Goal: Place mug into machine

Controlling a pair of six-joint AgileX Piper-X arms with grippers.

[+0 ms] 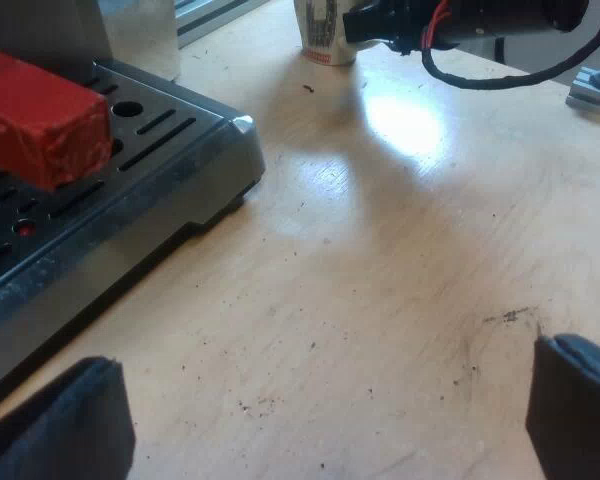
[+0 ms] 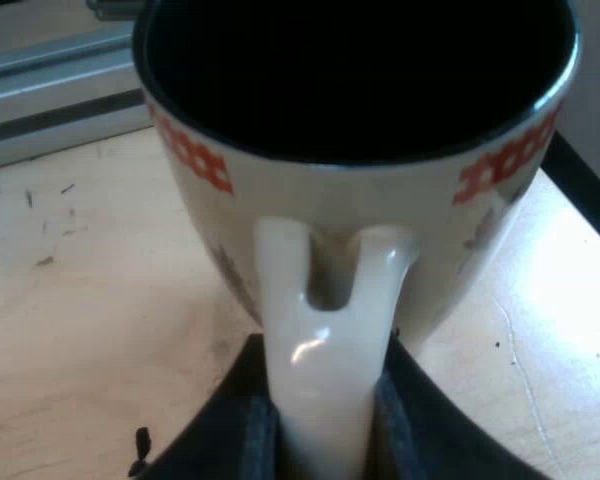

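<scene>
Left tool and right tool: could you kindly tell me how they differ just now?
The left tool is open, fingers wide apart; the right tool is shut on the handle of the mug. The left tool is empty over the table by the machine's drip tray; the right tool holds the mug. Both have dark fingers.

Pale wooden table [image 1: 380, 300], dark specks [image 1: 507, 316] scattered on it. Holder's red handle end [image 1: 40, 115] raised above. Metal rail [image 2: 50, 85] borders the tabletop.
</scene>
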